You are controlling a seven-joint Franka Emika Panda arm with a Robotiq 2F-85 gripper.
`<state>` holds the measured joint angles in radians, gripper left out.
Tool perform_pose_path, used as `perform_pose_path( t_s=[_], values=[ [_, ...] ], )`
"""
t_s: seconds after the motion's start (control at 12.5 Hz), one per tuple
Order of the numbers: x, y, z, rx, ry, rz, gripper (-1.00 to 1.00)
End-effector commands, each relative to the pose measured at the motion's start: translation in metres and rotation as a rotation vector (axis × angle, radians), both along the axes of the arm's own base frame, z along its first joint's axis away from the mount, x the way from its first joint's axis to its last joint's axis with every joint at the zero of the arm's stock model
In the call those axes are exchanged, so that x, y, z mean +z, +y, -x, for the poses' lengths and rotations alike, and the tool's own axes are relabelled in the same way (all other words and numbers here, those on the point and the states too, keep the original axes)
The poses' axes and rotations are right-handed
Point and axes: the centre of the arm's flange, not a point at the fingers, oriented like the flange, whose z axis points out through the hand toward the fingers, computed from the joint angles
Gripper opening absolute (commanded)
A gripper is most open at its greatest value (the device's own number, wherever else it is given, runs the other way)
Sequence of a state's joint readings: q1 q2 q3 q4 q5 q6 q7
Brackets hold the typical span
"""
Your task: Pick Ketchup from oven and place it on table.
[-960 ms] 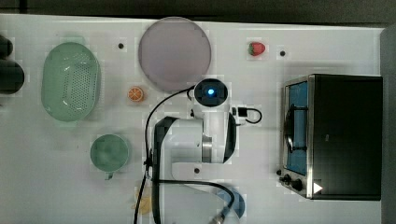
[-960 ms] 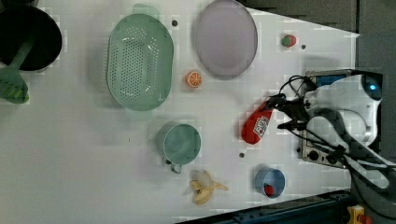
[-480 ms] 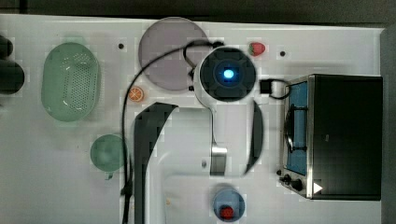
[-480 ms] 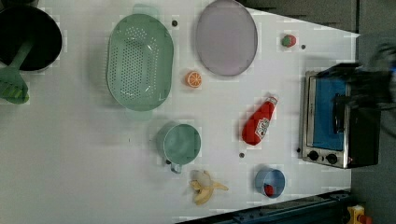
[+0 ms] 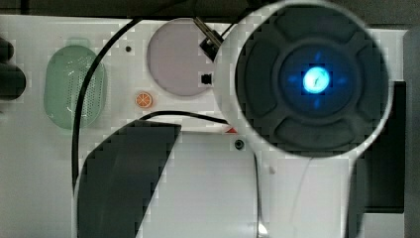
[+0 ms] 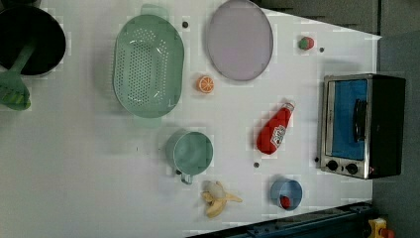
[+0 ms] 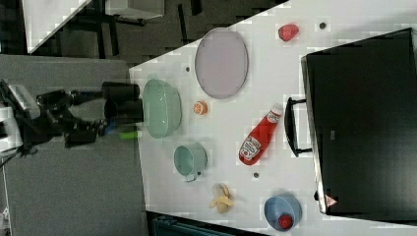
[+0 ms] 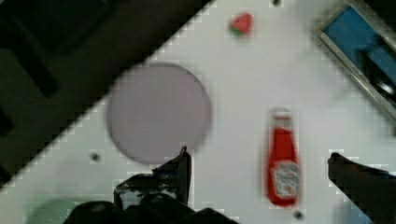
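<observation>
- Left view: Ketchup [image 6: 275, 134] lies flat on the table [image 6: 74, 163], just clear of the oven [image 6: 364, 125] front, cap pointing up and right.
- Wrist view: I read the gripper [image 8: 257, 161] spread wide, holding nothing, above the bottle.
- Oven door closed.

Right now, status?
Gripper open, holding nothing. Ketchup bottle lying on the table, clear of the oven. Oven door shut. Nothing in the way.
</observation>
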<state>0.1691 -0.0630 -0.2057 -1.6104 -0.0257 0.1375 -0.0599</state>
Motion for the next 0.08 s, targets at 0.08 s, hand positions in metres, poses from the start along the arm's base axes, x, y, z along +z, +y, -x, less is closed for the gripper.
perform_pose_path(
  t_s=[0.08],
  values=[
    [-0.0435, -0.009, 0.0085, -0.059, 0.245, -0.021, 1.0]
  ],
)
